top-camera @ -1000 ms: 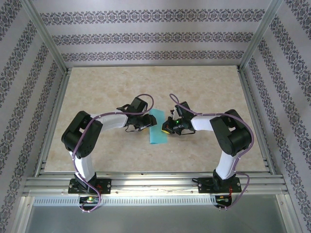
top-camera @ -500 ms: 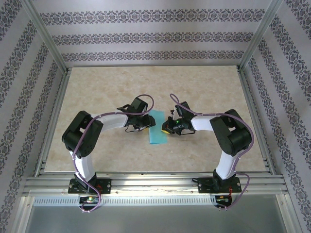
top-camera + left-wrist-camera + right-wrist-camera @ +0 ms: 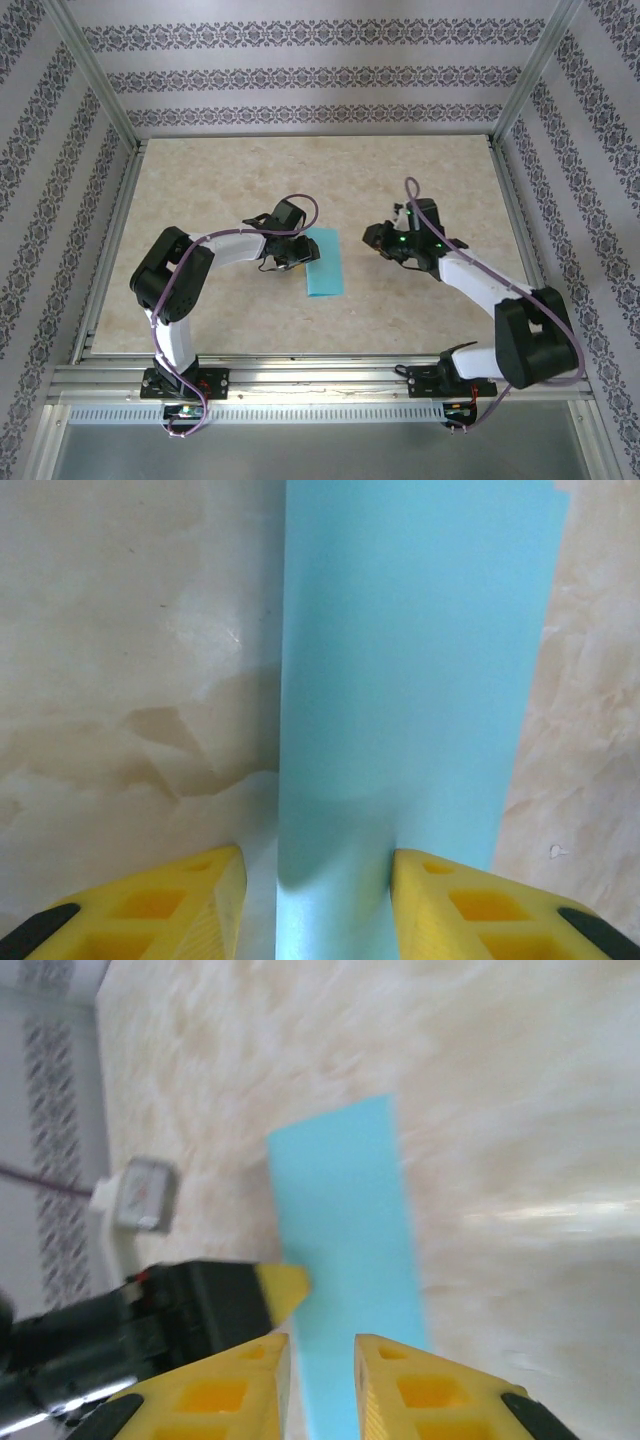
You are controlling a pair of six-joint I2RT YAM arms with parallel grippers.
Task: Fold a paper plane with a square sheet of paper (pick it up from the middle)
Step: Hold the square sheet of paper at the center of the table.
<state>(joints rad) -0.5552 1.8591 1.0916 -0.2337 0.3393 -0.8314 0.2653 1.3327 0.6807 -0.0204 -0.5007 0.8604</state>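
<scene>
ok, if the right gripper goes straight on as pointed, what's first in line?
Likely the folded turquoise paper strip on the marbled table; the right gripper aims at it. The left gripper has a yellow fingertip beside. Depth unclear.

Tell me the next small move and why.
Probably swing the right gripper over to the right edge of the paper to start the next fold. The paper lies flat as a narrow strip, the left gripper straddles its left edge with open fingers, and the right gripper hangs slightly open, clear of it.
</scene>
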